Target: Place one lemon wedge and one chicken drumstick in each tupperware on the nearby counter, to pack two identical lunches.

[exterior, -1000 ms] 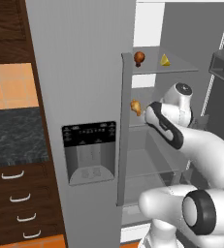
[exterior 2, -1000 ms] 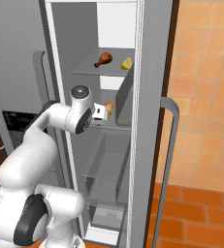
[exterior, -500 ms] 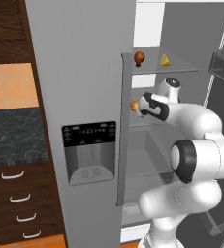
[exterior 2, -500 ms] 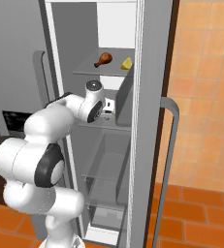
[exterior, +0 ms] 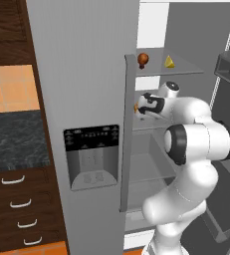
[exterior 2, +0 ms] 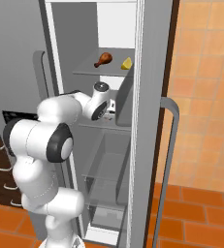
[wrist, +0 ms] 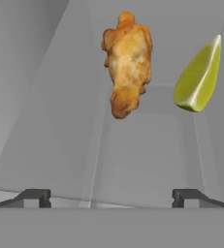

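Note:
On the fridge's top shelf lie a brown chicken drumstick (exterior: 143, 60) (exterior 2: 103, 59) and a yellow lemon wedge (exterior: 170, 62) (exterior 2: 127, 63). My gripper (exterior: 142, 107) (exterior 2: 111, 106) is inside the fridge at the second shelf, open and holding nothing. In the hand view, a golden drumstick (wrist: 127, 63) and a lemon wedge (wrist: 198, 77) lie on the glass shelf ahead of the gripper (wrist: 111, 197), the wedge to the drumstick's right. An orange bit of that drumstick (exterior: 136, 107) peeks out beside the hand. The counter (exterior: 12, 142) is at the far left. The tupperware is out of view.
The grey fridge door with the dispenser panel (exterior: 91, 154) stands left of the arm. The other open door with its long handle (exterior 2: 169, 160) is on the right. Glass shelves and a clear drawer (exterior 2: 106, 174) sit below the hand. Dark drawers (exterior: 17, 209) are under the counter.
The arm has folded upward and pushed the hand further into the fridge along the second shelf, closer to the drumstick there. The jaws have stayed open.

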Robot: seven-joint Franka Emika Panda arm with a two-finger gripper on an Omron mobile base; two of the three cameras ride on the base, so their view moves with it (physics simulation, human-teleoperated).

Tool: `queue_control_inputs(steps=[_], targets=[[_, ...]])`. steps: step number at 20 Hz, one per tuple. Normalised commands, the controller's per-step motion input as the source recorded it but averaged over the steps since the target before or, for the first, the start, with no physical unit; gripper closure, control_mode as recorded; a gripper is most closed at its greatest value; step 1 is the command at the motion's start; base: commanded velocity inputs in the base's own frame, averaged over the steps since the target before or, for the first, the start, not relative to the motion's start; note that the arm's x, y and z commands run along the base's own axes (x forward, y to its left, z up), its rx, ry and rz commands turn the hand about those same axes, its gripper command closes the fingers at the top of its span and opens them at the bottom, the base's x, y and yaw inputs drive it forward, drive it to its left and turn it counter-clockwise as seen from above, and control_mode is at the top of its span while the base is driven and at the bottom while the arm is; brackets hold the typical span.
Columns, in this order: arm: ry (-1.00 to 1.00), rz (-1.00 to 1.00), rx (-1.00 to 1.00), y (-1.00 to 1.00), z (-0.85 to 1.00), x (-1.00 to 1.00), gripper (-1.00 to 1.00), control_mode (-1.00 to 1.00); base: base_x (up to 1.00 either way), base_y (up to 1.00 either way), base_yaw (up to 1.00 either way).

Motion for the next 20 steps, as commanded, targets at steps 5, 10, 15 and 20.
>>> queue_control_inputs(steps=[5,10,15,20], targets=[[0.0,0.0,0.01,0.0,-0.07,0.27,-1.0,-1.0,0.0,0.0,0.0],[0.0,0.0,0.0,0.0,-0.09,0.49,-1.0,-1.0,0.0,0.0,0.0],[0.0,0.0,0.0,0.0,-0.11,0.45,-1.0,-1.0,0.0,0.0,0.0],[0.0,0.0,0.0,0.0,-0.25,0.41,-1.0,-1.0,0.0,0.0,0.0]])
